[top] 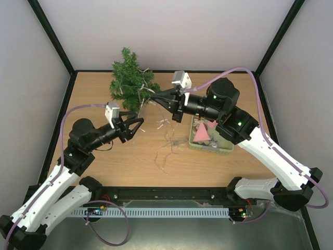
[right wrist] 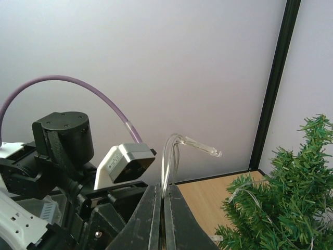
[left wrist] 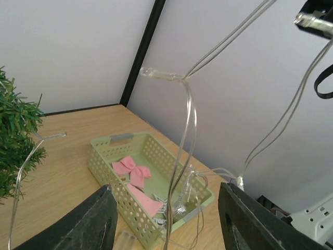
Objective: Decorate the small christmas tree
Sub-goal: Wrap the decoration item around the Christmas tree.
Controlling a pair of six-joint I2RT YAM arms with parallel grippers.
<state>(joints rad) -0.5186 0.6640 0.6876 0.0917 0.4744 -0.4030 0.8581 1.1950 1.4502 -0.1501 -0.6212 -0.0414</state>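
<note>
Right pincer (right wrist: 163, 194) clamped on light string (right wrist: 167, 156) near small christmas tree (right wrist: 281, 208); left pincer (left wrist: 165, 200) half open, strands dangling between.

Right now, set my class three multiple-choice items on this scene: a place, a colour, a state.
1. From the small christmas tree, the basket stands: A) to its right; B) behind it; C) to its left.
2. The bow in it is: A) blue; B) pink; C) yellow.
3. The right gripper is: A) wide open; B) shut on the light string; C) shut on the basket.
Answers: 1 A, the top view shows it rightward; 2 B, plainly pink; 3 B, its jaws pinch the string.
</note>
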